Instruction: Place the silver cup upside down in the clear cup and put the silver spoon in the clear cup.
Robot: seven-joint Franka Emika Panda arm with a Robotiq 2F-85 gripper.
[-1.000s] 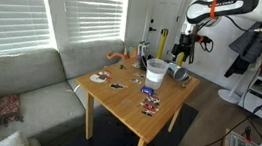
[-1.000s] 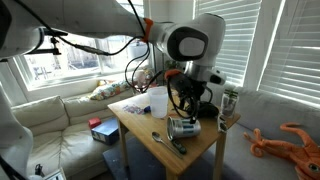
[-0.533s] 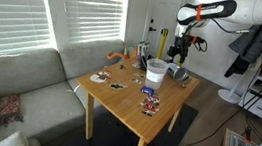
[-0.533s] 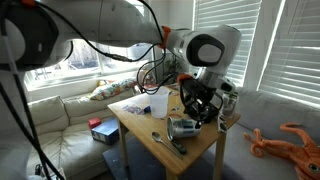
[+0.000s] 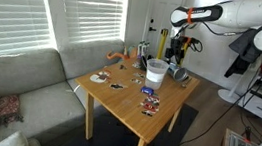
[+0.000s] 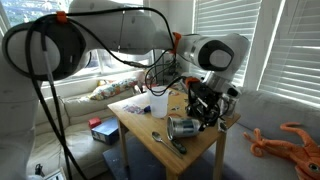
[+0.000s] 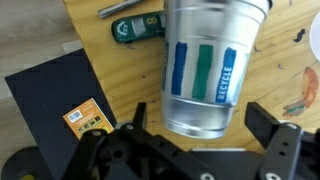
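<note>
**A:** Which way did the silver cup (image 7: 212,60) lie from the hand (image 7: 200,122)?

**B:** Right beneath it and a little ahead. In the wrist view the cup was on its side on the tabletop (image 7: 120,75). Its long axis ran straight away from the wrist, and the far end looked the wider one.

**A:** And the fingers?

**B:** Spread wide, one off each round flank of the cup, gripping nothing. I'd judge that a plain descent would let them close across its width.

**A:** Where were the other pieces?

**B:** The silver spoon (image 7: 125,8) lay flat beyond the cup, off to one side. In an exterior view the clear cup (image 6: 157,103) stood upright, near the lying cup but apart from it.
</note>
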